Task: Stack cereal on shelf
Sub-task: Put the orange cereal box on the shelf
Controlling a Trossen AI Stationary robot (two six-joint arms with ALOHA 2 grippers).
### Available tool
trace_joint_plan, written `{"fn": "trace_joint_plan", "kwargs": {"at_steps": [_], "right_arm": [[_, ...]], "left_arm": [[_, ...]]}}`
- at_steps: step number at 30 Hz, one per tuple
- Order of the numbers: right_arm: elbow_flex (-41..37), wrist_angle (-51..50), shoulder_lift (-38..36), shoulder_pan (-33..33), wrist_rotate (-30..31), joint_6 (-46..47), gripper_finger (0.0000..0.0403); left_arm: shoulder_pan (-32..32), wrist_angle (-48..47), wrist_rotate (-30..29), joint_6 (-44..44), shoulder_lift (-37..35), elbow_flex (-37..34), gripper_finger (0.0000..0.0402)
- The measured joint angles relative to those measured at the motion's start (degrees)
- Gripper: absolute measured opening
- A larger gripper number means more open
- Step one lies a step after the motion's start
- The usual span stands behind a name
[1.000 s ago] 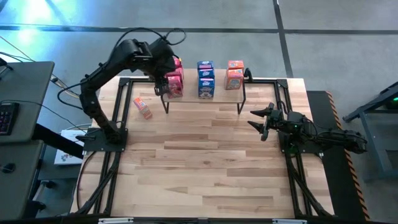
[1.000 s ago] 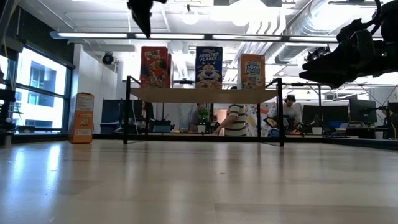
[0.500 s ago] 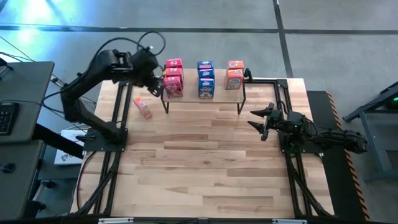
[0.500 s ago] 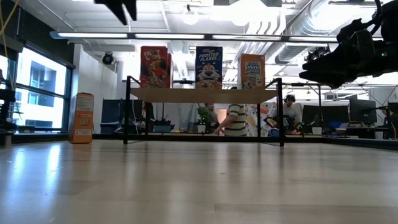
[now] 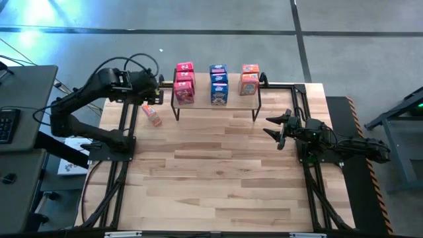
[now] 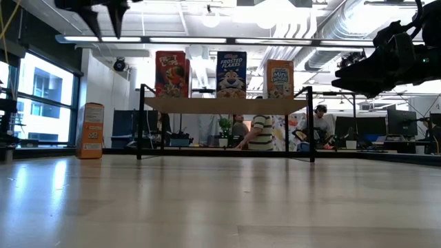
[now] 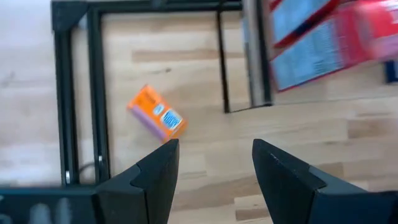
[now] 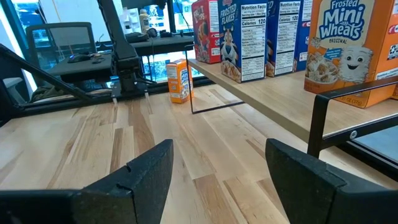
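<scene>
**Me:** Two sets of jaws, both standing apart with nothing between them. My left gripper (image 5: 157, 94) hangs in the air off the left end of the shelf (image 5: 216, 104), fingers (image 7: 155, 171) spread and pointing down at the table (image 5: 218, 178).

**You:** What lies nearest those left jaws?

**Me:** One orange cereal box (image 7: 157, 119), just below and a little ahead of my fingertips, standing upright and askew on the wood, apart from the shelf's black leg (image 7: 222, 62). Beyond it, off to one side, the pink-red boxes (image 7: 329, 43) show at the shelf's end, blurred in my wrist camera.

**You:** And the right gripper?

**Me:** My right gripper (image 5: 276, 130) waits near the table's right edge, short of the shelf's right leg, fingers (image 8: 140, 171) wide. Straight ahead of them is bare wood, then the plank top at an angle.

**You:** What stands on the plank?

**Me:** Nearest my right jaws, the orange Mini Wheats boxes (image 5: 250, 79). Farther along, the blue Frosted Flakes boxes (image 5: 219, 84), then the pink-red ones (image 5: 184, 82) at the far end. All stand upright in three close groups. Farthest from my right jaws, past the shelf's end, the lone orange box (image 8: 179, 81) sits on the table.

**You:** Anything past the table?

**Me:** From table height, a person in a striped shirt (image 6: 261, 132) shows under the plank, out in the room.
</scene>
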Motion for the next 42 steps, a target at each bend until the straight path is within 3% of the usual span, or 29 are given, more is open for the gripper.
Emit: {"fn": "trace_joint_plan", "kwargs": {"at_steps": [9,17,24,32,42], "right_arm": [[0.0,0.02,-0.02,0.0,0.02,0.0,0.0248],[0.01,0.02,-0.02,0.0,0.02,0.0,0.0248],[0.01,0.01,-0.02,-0.01,0.0,0.0,0.0248],[0.0,0.02,-0.02,-0.02,0.0,0.0,0.0248],[0.01,0.02,-0.02,-0.01,0.0,0.0,0.0248]], "left_arm": [[0.0,0.63,0.06,-14.56,-1.09,-10.2,0.0196],[-0.02,7.44,-2.56,-23.79,-0.97,-19.28,0.0197],[0.17,10.0,-3.32,-29.73,-0.97,-24.91,0.0243],[0.17,14.41,-5.76,-33.09,-0.97,-29.64,0.03],[1.97,19.88,-7.82,-35.16,-0.97,-35.11,0.0305]]}}
